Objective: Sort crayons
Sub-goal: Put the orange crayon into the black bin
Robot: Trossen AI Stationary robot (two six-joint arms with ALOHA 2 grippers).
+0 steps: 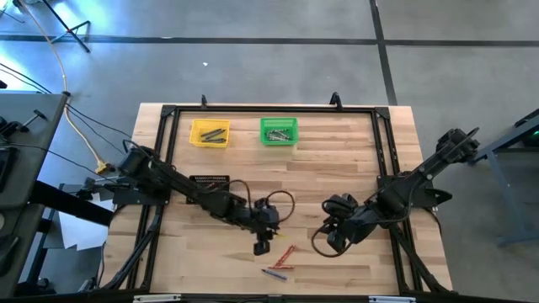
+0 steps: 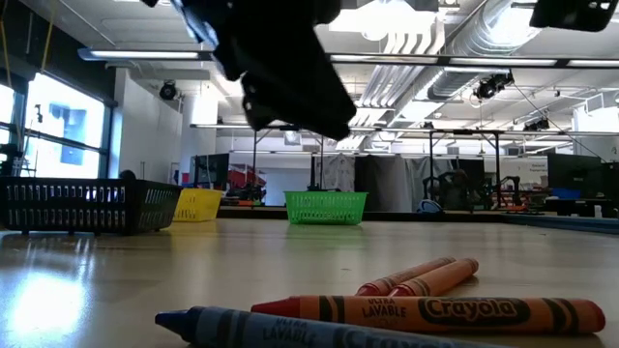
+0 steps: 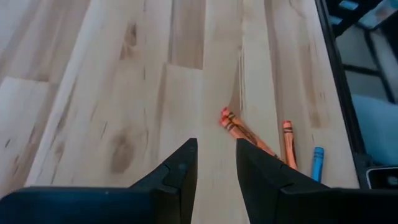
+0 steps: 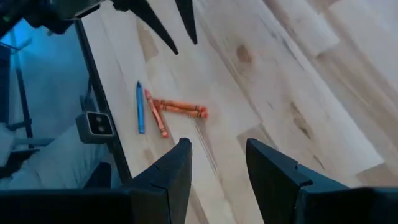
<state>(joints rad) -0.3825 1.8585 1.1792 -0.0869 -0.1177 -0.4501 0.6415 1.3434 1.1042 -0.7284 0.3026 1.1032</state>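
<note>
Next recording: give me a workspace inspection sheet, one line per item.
Surface: wooden table, black frame around it.
Job's things: three orange crayons and one blue crayon loose near the front edge; black mesh bin for them at the left side.
Clutter: yellow bin and green bin with metal screws.
End effectors: left end effector open, empty, close beside the loose crayons; right end effector open, empty, farther right.
Cables: loops on both arms; yellow cable off the table, left.
Surroundings: grey floor, workshop behind; no person seen.
</note>
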